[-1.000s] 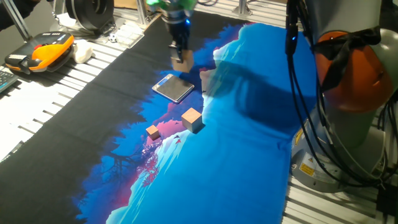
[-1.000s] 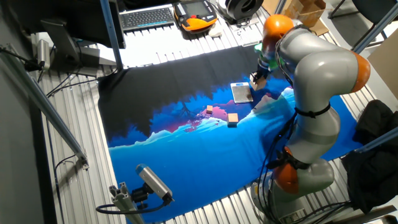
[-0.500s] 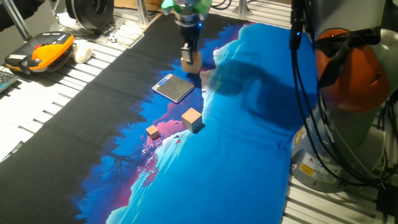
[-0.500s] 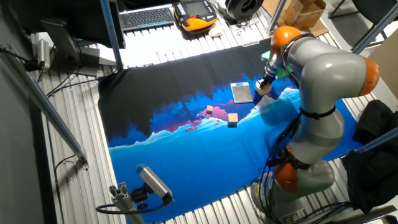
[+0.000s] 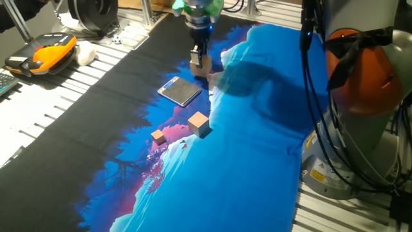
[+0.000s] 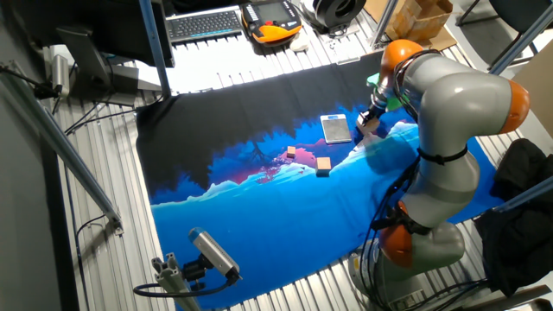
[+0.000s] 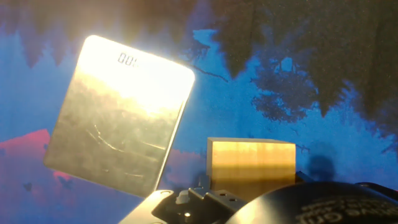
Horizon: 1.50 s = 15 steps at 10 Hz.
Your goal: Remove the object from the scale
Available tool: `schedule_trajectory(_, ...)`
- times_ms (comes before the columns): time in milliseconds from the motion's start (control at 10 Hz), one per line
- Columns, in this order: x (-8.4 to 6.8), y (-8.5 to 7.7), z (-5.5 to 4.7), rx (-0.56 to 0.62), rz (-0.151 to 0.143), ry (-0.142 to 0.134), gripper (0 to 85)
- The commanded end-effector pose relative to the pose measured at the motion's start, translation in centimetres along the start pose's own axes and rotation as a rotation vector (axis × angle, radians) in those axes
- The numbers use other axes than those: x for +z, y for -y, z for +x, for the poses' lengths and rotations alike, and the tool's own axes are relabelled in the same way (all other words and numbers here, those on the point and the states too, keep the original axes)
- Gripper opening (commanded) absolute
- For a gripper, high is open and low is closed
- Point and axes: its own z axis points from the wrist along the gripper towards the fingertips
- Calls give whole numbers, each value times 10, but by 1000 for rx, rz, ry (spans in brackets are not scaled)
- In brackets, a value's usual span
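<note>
The wooden cube [image 5: 200, 64] is sitting pinched in my tool [image 5: 200, 62], off the scale [image 5: 179, 91] and just beside the scale's far corner, toward the far edge of the surface [image 5: 257, 154]. In the hand view the cube [image 7: 251, 160] is lying next to the shiny plate [image 7: 118, 115], not on it; I cannot tell if it is touching the cloth. Another wooden cube [image 5: 198, 122] and a small orange-tan cube [image 5: 158, 136] are lying nearer the middle, well apart from the scale.

On a blue-and-black cloth [image 5: 257, 148] lie 2 cubes, a larger [image 5: 199, 122] and a small orange-tan one [image 5: 158, 136], with a keyboard [image 6: 205, 23] beyond.
</note>
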Motion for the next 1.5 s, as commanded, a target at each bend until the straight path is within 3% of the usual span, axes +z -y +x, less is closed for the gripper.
schedule_trajectory(0, 3, 0, 2, 12, 5, 5, 340)
schedule_trajectory(200, 13, 0, 4, 32, 8, 33, 340)
schedule_trajectory(300, 14, 0, 3, 41, 11, 37, 510)
schedule_trajectory(400, 14, 0, 3, 53, 11, 54, 510)
schedule_trajectory(500, 13, 0, 2, 66, 9, 68, 680)
schedule_trajectory(800, 11, 0, 2, 81, -12, 74, 680)
schedule_trajectory(900, 1, 0, 1, 81, -48, 35, 680)
schedule_trajectory(1000, -23, -2, -1, 73, -76, -14, 680)
schedule_trajectory(1100, -39, -7, -3, 60, -49, -38, 680)
schedule_trajectory(1300, -60, -23, -16, 71, -74, -105, 340)
schedule_trajectory(1400, -70, -31, -22, 63, -90, -126, 0)
